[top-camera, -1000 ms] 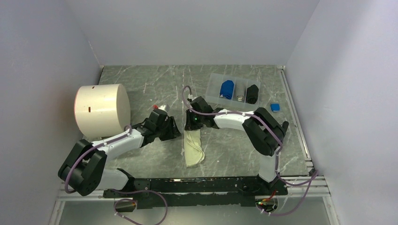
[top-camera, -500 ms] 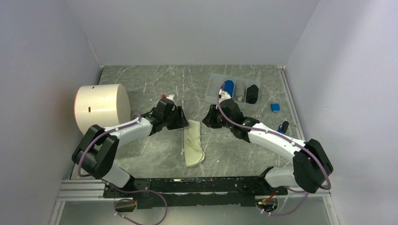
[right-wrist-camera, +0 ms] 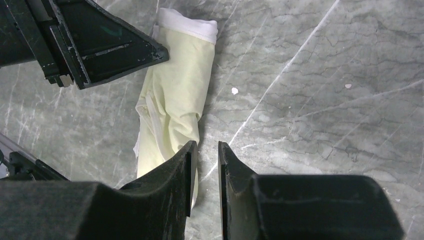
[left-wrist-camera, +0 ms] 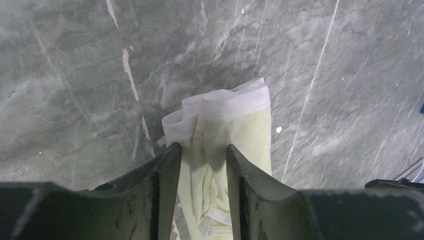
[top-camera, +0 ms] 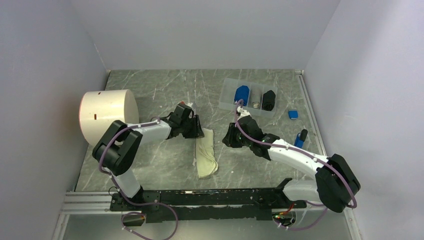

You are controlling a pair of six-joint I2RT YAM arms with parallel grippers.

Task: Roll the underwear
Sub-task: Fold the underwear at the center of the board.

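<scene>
The cream-yellow underwear (top-camera: 205, 152) lies folded in a long strip on the marble table, white waistband at its far end. My left gripper (top-camera: 198, 133) is at that far end. In the left wrist view (left-wrist-camera: 199, 146) its jaws stand apart, with the cloth (left-wrist-camera: 245, 130) between and under them. My right gripper (top-camera: 228, 140) hangs just right of the strip. In the right wrist view (right-wrist-camera: 206, 144) its jaws are a narrow gap apart and empty, with the cloth (right-wrist-camera: 175, 95) to their left. The blue underwear (top-camera: 242, 95) sits rolled in a clear tray (top-camera: 225, 99).
A big cream cylinder (top-camera: 107, 116) lies at the left. The clear tray also holds a black roll (top-camera: 269, 100). Two small blue blocks (top-camera: 293, 114) (top-camera: 300, 136) lie at the right. Walls close in on three sides.
My left gripper has reached right to the cloth's far end. My right arm has swung off the cloth and unfolded to the right. The cloth has not moved.
</scene>
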